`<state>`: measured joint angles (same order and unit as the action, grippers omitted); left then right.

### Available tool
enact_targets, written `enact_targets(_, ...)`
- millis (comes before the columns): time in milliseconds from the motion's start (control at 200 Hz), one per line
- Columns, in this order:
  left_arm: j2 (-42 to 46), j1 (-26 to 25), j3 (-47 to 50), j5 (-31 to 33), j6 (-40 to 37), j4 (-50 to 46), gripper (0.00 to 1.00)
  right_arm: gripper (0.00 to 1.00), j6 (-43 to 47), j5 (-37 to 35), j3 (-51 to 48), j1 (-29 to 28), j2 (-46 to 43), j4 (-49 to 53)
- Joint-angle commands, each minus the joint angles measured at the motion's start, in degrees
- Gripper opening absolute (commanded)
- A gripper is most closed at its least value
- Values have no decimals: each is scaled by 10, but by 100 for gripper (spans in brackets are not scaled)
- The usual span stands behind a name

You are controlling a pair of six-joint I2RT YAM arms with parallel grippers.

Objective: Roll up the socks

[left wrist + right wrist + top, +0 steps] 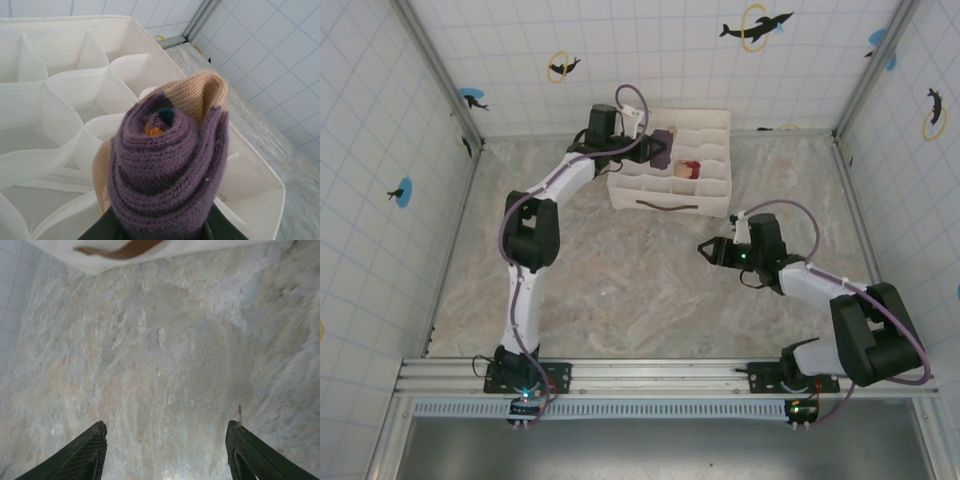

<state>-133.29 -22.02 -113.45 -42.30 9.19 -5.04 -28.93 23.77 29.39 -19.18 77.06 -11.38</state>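
- White tiled walls point(660, 60) with dolphin stickers close off the left, far and right sides of a marbled desk point(620, 300); the arms' bases sit on a metal rail point(660, 375) at the near edge.
- Open room: the middle and near parts of the desk lie bare, with free surface on both sides of the right arm.
- A white organiser box point(718, 208) stands at the far centre, its far side close to the wall and its near wall carrying a brown strap handle point(120, 250).
- The left hand point(642, 140) reaches in over the box's far left part and grips the purple sock point(167, 175) – a tight roll with a tan band wrapped around its far side.
- Hard to make out: the roll covers most of that hand's dark fingers point(107, 229), and whether its lower end already sits in a cell cannot be told.
- The cells around the roll are empty in the left wrist view.
- The beige sock point(690, 169) lies bundled in a cell near the middle of the box, dark red showing on top, just right of the purple one.
- The right hand point(166, 440) hovers over bare desk, near of the box's right end – its fingers spread wide with nothing between them.
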Motion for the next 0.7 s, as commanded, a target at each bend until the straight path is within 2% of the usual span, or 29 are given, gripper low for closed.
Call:
enact_targets(0, -36, 6, -21, -26, 4, 32, 0, 64, -20, -11, 40, 29, 14, 23)
enact_targets(120, -50, 10, -21, -29, 5, 42, 0, 61, -54, -13, 72, 60, 20, 41)
enact_targets(265, -53, 14, -20, -27, 2, 56, 0, 58, -80, -64, 120, 80, 33, 57)
enact_targets(696, -51, 14, 9, -24, -4, 111, 0, 50, -99, -88, 342, 90, 205, 193)
